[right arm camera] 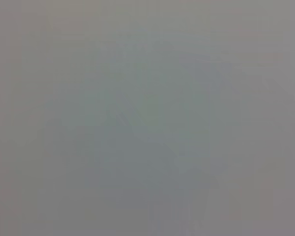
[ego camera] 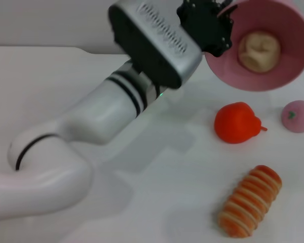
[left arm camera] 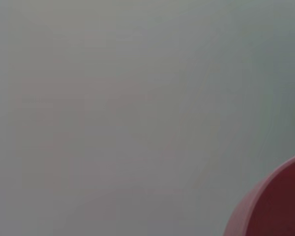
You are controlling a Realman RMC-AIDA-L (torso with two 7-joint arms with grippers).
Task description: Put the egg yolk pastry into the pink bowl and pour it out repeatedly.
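The egg yolk pastry [ego camera: 259, 50] lies deep inside the pink bowl [ego camera: 289, 23], which is lifted off the worktop [ego camera: 157, 172] and tipped so its mouth faces the head camera, presumably to pour. The left pincer [ego camera: 219, 24] is clamped on the bowl's rim. Below sit an orange-red fruit [ego camera: 237, 123], pink fruit [ego camera: 297, 116] and striped roll [ego camera: 250, 201]. The right pincer is unseen.

Glossy pink plastic bowl [ego camera: 289, 66], smooth matte cream pastry [ego camera: 259, 50], ridged striped bread roll [ego camera: 250, 200].
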